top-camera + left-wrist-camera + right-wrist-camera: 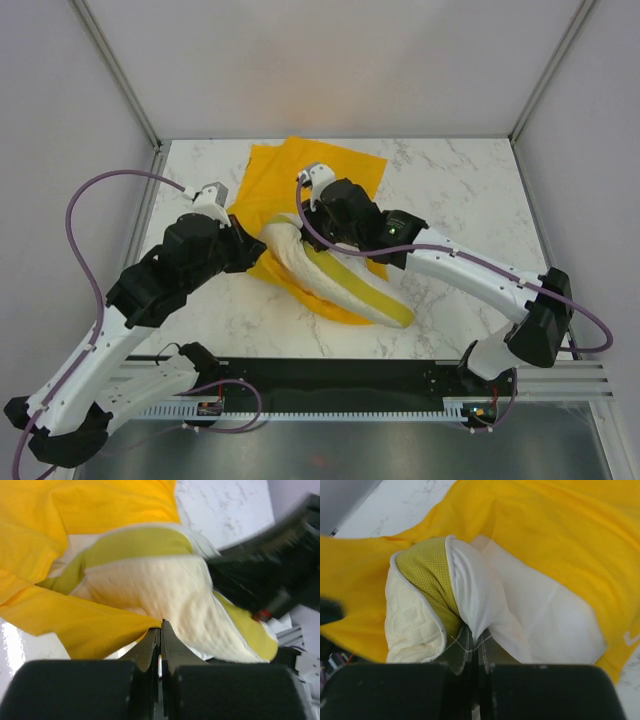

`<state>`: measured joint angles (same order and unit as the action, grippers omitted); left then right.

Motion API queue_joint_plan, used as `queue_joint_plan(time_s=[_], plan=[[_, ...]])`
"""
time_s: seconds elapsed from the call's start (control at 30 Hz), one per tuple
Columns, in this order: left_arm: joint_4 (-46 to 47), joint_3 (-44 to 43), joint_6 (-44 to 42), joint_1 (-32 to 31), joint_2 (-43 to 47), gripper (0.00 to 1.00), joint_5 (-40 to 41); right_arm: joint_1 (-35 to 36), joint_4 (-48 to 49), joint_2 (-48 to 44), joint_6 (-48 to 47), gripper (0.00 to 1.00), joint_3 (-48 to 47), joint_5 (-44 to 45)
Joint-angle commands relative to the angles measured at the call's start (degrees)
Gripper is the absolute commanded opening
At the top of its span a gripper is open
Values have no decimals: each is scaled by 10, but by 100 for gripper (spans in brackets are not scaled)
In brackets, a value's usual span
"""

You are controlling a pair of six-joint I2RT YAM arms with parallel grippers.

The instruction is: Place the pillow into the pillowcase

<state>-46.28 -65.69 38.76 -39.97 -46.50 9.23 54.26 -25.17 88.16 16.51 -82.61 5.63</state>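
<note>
Pinches with the left hand (pixel 161 629), fingers pressed together, the lower hem of the bright yellow thin fabric pillowcase (pixel 90 510), most probably to stop the mouth from sliding away during the insertion. Grips with the right hand (pixel 475 632), also closed tight, the seam of the plump white quilted pillow (pixel 415 615) beside its yellow mesh edge band, at the end pointing toward the case, so as to lead this end inside. Shows the pillow lying slanted in the middle of the white marble tabletop (pixel 450 180), far end at the yellow opening and seemingly just inside, the larger near part out in the open on the right arm's side. Calls, by judgement only, for a deeper push from the right hand, with the cloth held back by the left. Otherwise risks bunching of the case in front of the pillow.
</note>
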Motion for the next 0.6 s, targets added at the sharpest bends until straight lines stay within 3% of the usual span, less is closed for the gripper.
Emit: queue_joint_plan(time_s=[0.0,0.1,0.13,0.17,0.27,0.37,0.47,0.57], plan=[[80,35,-10,52,12,2,-6,61,28,-21,-23,5,36,-55],[123,83,-18,159,-9,2,-90,81,39,-30,-33,35,49,-91],[136,103,-17,203,-21,2,-111,79,42,-42,-31,52,52,-73],[145,115,-12,223,-25,2,-119,78,41,-49,-31,58,51,-60],[188,174,10,288,-22,2,-157,46,38,-69,-32,65,42,-66],[218,227,25,326,-11,2,-160,4,14,-66,-37,65,14,-60],[238,255,25,366,-6,2,-150,-55,-16,-34,-27,65,-6,4],[263,251,20,435,-49,2,-201,-101,-14,-3,-11,64,6,24]])
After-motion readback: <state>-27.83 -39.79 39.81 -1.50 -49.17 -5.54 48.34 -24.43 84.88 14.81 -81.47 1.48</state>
